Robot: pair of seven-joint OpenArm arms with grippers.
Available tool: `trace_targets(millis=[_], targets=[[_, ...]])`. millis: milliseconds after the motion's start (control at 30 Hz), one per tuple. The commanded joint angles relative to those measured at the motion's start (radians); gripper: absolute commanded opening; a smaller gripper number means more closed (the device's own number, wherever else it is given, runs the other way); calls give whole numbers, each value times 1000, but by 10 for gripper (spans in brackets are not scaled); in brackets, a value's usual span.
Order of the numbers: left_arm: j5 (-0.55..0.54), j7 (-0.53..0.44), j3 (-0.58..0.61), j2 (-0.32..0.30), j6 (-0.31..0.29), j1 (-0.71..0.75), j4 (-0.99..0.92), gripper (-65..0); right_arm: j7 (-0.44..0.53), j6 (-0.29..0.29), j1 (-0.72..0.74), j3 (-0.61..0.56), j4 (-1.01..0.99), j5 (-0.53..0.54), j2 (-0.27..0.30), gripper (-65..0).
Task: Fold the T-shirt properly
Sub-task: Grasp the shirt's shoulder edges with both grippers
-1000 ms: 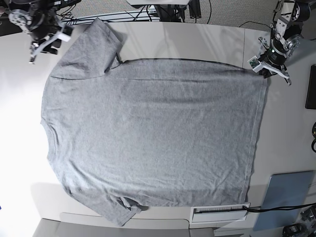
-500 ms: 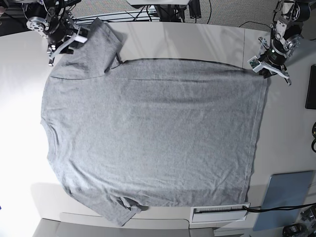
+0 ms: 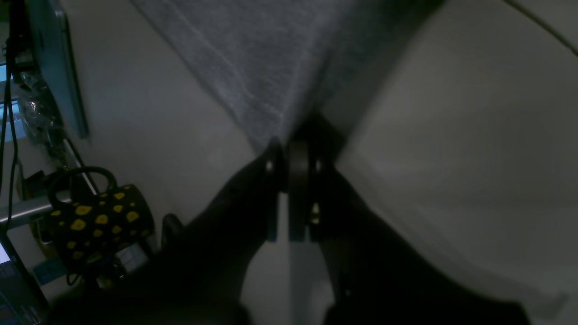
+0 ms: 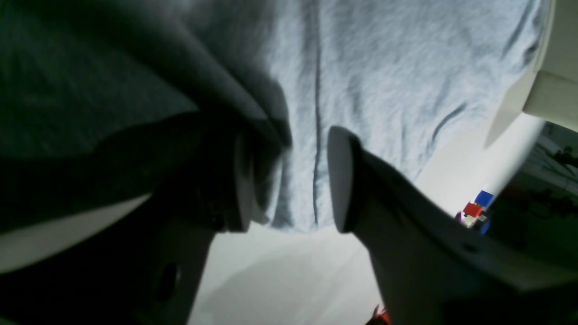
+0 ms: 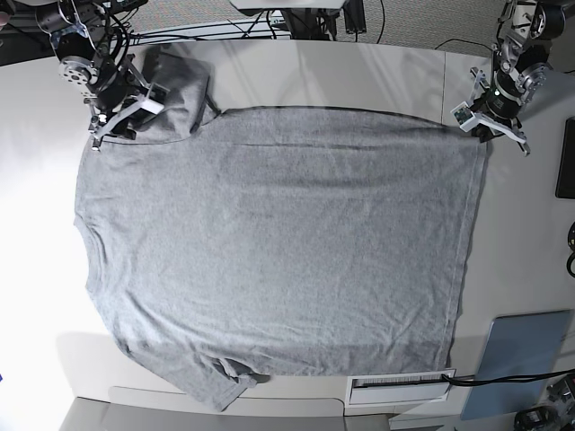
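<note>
Across most of the worktop lies the T-shirt, spread flat with its plain grey side up. Its long axis runs from the collar at 9 o'clock to the hem at 3 o'clock in the base view, one sleeve at 11 o'clock and the other at 7 o'clock.

Up at 11 o'clock the right tool sits over that upper sleeve, jaws spread. From its wrist camera the sleeve's hemmed edge lies between the two fingers, with cloth bunched against the left one; nothing is pinched yet. The sleeve reaches away from the tool toward 12 o'clock there.

Over at 2 o'clock the left tool stands at the hem's top corner. Its fingers are pressed together on that corner, and the shirt fans out from it toward 8 o'clock.

My judgement: only the left arm has the corner nearest it, so the next fold hinges on the right tool closing on the sleeve.
</note>
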Motion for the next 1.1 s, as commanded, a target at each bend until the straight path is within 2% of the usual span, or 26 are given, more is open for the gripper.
trace_targets(millis=[0,200,333,433,467,567,600,700,767,867,1067], targets=[[-7,30,6,-8,-53,15,-10,-650,-5,56,-10,-20,-11,45,3,-364],[-7,30,6,-8,-53,15,-10,-650,-16,57,-8,-26,-11,63,3,-373],[-7,29,6,-8,-53,15,-10,-650,-7,63,-8,-26,-11,85,14,-544],[-7,29,6,-8,-53,15,-10,-650,-41,61,-8,-26,-11,101,22,-637],[-7,29,6,-8,-53,15,-10,-650,-63,58,-8,-26,-11,101,22,-650],[-26,30,5,-9,-52,15,-10,-650,-177,52,-11,-26,0,156,23,-650],[-46,32,5,-10,-35,16,-10,-650,-212,34,-15,-26,11,184,23,-650],[-79,51,4,-15,87,44,6,-650,-249,-23,-57,-26,74,202,41,-650],[-79,69,4,-24,135,76,32,-650,-288,-42,-95,-26,124,202,63,-650],[-89,71,4,-37,140,135,74,-650,-350,-65,-153,-26,183,201,90,-650],[-130,117,-3,-36,143,244,137,-650,-408,-135,-248,-25,238,157,95,-650]])
